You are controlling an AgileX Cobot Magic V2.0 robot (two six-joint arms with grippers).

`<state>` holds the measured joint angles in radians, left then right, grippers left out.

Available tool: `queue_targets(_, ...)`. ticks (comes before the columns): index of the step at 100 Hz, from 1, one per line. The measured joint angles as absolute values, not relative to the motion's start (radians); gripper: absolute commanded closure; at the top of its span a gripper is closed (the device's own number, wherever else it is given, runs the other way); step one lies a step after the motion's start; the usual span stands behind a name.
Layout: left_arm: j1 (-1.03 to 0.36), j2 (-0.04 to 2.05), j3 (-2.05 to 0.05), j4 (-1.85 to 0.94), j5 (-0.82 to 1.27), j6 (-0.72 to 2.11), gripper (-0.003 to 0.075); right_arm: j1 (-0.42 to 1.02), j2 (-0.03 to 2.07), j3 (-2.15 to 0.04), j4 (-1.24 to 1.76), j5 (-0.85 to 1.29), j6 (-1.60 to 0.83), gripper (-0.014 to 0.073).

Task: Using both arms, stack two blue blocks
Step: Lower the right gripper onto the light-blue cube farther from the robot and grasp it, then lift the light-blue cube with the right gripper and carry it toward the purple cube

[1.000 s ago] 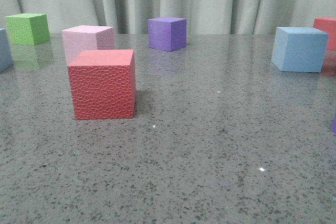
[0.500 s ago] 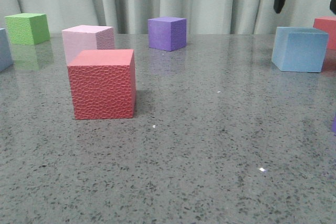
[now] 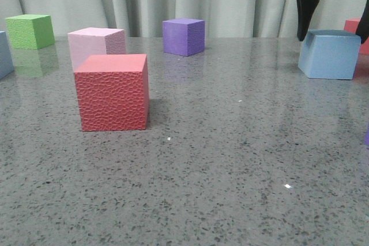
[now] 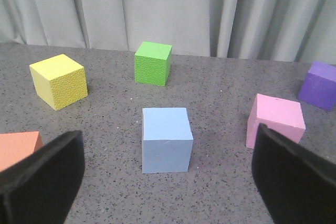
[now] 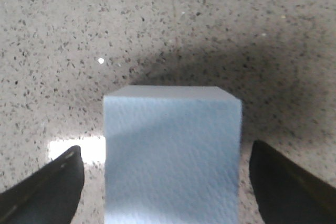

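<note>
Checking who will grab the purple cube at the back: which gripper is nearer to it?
Right. The right gripper hangs open over a blue block, right of the purple cube. The left gripper is outside the front view, facing another blue block.

no text, label, brand, number or sign can be read on anything in these views.

Two pale blue blocks, both upright on the table: one [image 3: 328, 55] at right edge, other [image 3: 4, 53] at left edge.
</note>
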<state>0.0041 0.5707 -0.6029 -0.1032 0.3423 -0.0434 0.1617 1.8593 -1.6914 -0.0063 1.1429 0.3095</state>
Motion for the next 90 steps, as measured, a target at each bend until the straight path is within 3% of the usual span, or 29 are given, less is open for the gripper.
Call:
queue_targets(64,0.004,0.571,-0.603,-0.103,0.342,-0.044,0.0101,0.162,1.893,-1.694,0.008,1.137,0.301,-0.0028)
queue_targets(90,0.004,0.571,-0.603,-0.103,0.342,-0.044,0.0101,0.162,1.893,-1.694,0.008,1.137,0.299,0.0271)
